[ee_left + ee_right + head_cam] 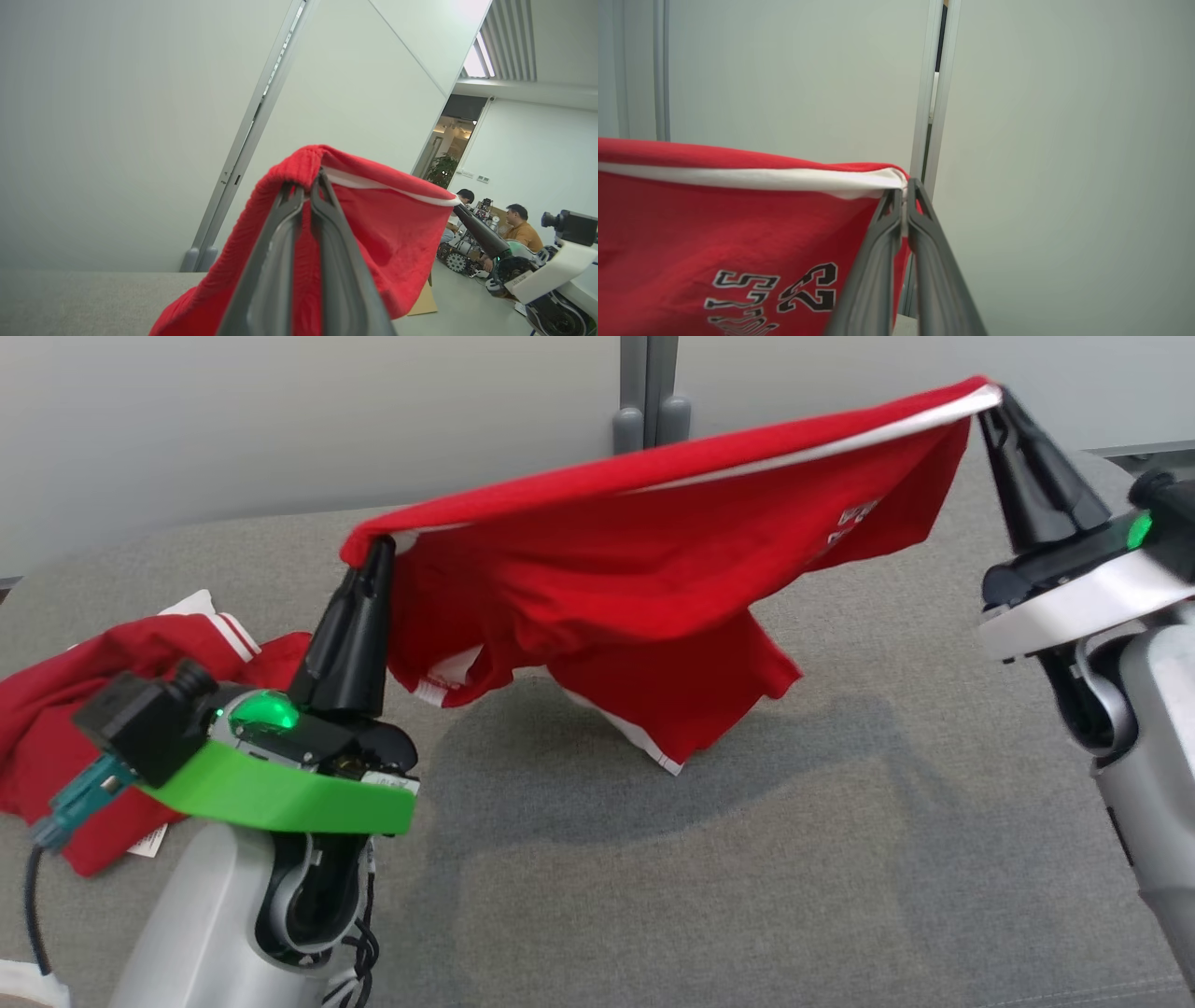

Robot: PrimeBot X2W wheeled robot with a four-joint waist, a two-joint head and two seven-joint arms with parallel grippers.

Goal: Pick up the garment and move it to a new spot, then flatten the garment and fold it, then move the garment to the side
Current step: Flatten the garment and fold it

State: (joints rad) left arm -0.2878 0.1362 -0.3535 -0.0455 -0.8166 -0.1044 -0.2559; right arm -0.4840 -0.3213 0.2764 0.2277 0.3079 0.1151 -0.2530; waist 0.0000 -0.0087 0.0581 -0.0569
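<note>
The garment is a red shirt with white trim, stretched in the air between both arms above the grey table. My left gripper is shut on its left corner, and my right gripper is shut on its right corner, held higher. The cloth sags in the middle and its lowest flap reaches down to the table. In the left wrist view the gripper pinches a red fold. In the right wrist view the gripper clamps the white-edged hem, with black and white print below.
A second red and white garment lies crumpled on the table at the left, behind my left wrist. A pale wall with a grey post stands behind the table. Two people sit in the room beyond, beside other equipment.
</note>
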